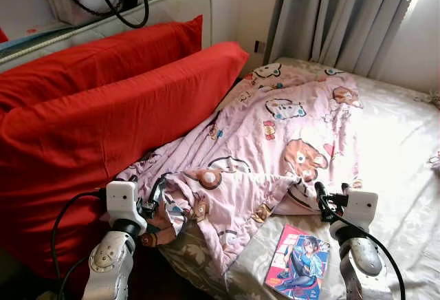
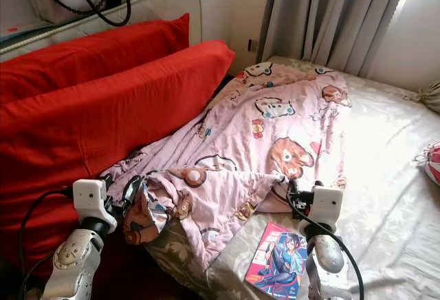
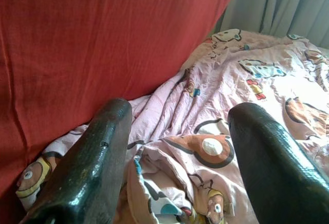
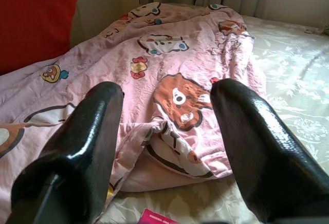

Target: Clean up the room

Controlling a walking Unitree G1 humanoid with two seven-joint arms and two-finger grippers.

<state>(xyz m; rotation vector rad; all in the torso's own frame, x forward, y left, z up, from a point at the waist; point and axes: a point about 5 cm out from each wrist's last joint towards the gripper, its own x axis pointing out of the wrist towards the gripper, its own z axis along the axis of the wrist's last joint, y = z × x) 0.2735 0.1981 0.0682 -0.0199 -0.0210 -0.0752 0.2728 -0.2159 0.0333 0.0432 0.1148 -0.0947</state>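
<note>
Blanket [image 1: 275, 142] rumpled on bed [image 1: 399, 176]; left pincer [image 3: 175, 147] and right pincer [image 4: 164, 131] both spread wide, low over its near edge

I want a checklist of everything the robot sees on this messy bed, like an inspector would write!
Surface: bed with a pale flowered sheet, wrinkled.
Job's things: pink cartoon blanket lying crumpled across the bed, its near edge folded over; comic book flat on the sheet beside that edge.
Clutter: a red-and-white thing at the bed's far right edge, too cut off to name.
Grippers: left gripper open, over the blanket's folded corner near the pillows; right gripper open, over the blanket's edge near the comic book.
Cables: black cables at the left arm; black cords on the headboard.
Surroundings: two red pillows, grey curtains, white wall.
</note>
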